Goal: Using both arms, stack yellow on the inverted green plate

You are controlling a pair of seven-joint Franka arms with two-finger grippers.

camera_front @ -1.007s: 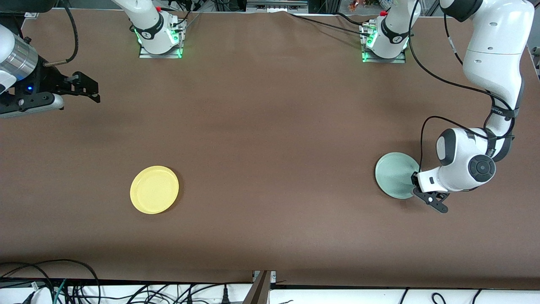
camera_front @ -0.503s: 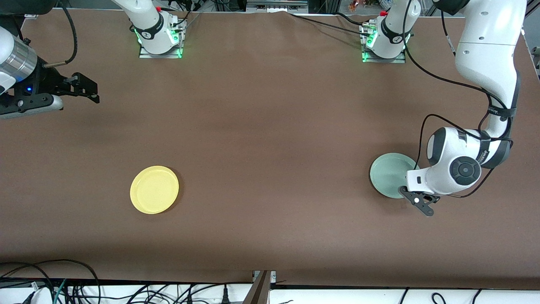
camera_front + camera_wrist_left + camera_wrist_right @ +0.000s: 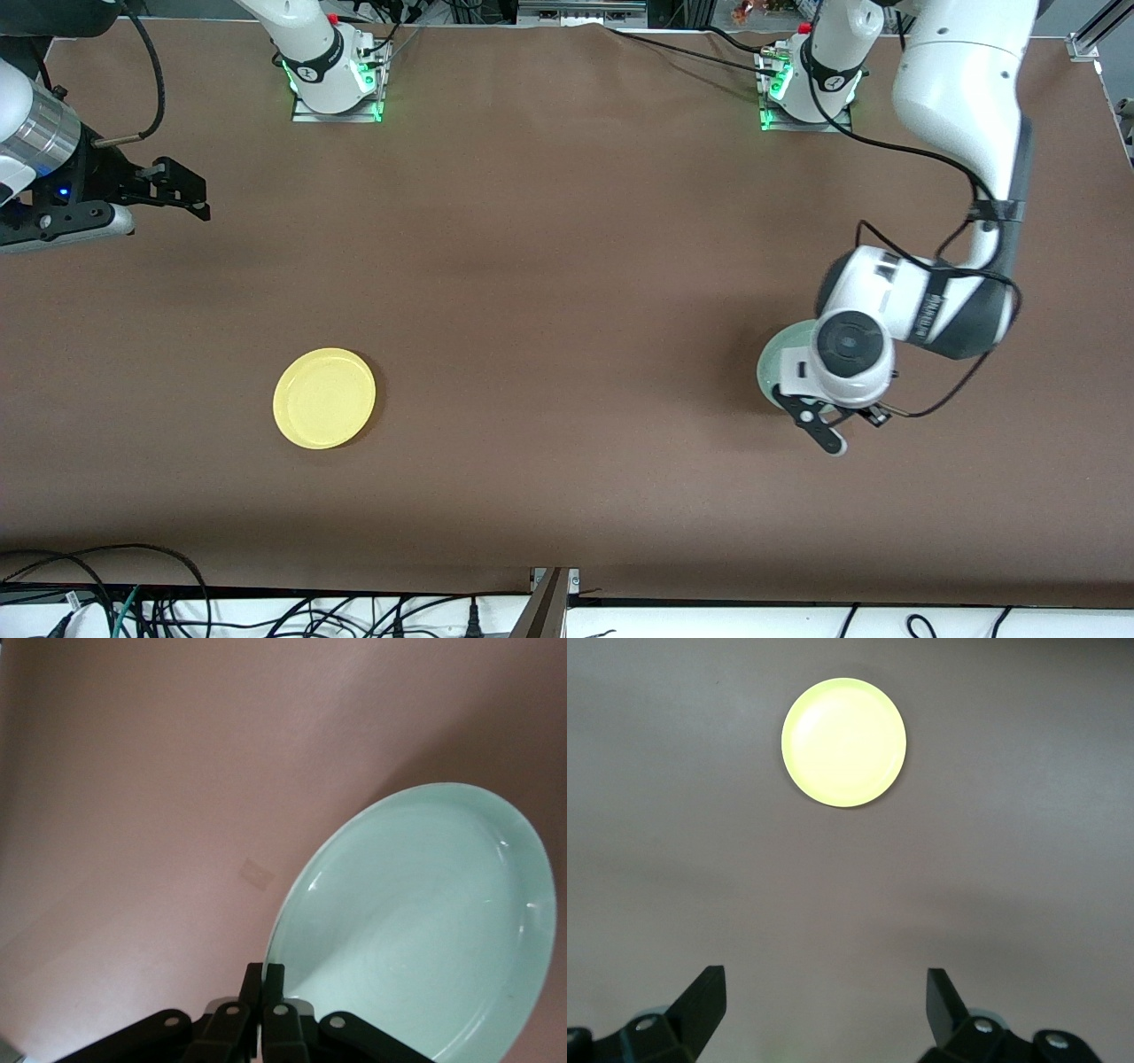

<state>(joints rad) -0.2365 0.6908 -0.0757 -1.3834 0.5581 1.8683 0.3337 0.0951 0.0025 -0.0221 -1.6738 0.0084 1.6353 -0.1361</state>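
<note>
Left gripper (image 3: 263, 1005) clamped on the rim of the round pale mint-green plastic plate (image 3: 780, 368), which is tilted up off the brown desk (image 3: 567, 292).
Since earlier, plate carried toward desk centre. Right gripper (image 3: 824, 1005) waits wide open, empty, at its desk end. Round pale-yellow plastic plate (image 3: 324, 398) lies flat, well apart, bare desk between.

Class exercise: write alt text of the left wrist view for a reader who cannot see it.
The left hand is shut on the rim of the green plate, holding it tilted above the brown table, its hollow side facing the camera.
</note>
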